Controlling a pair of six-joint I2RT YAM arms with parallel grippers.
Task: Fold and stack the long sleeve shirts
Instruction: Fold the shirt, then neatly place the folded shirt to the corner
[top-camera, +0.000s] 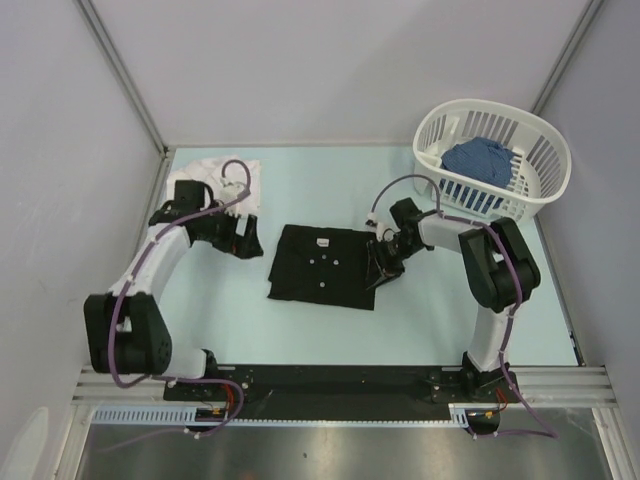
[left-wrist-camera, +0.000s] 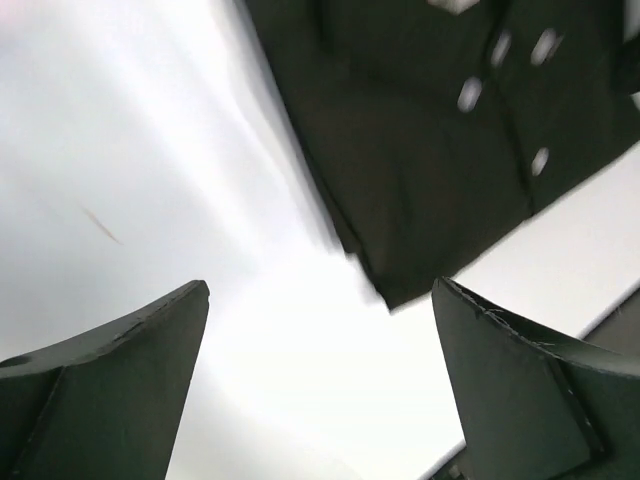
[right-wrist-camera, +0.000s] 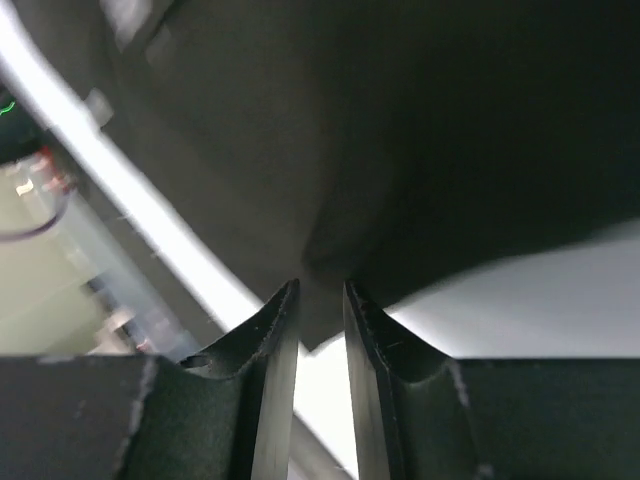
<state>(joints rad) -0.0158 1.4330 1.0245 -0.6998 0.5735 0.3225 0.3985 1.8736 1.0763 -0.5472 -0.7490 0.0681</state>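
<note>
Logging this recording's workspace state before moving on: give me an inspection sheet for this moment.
Surface: pale blue table, no spills seen.
Job's things: black shirt folded at centre; white shirt back left, partly under left arm.
Clutter: white basket holding blue cloth, back right.
Jaws: left jaws open, empty; right jaws nearly shut on black shirt's edge.
Cables: purple cables along both arms.
Surroundings: grey walls.
</note>
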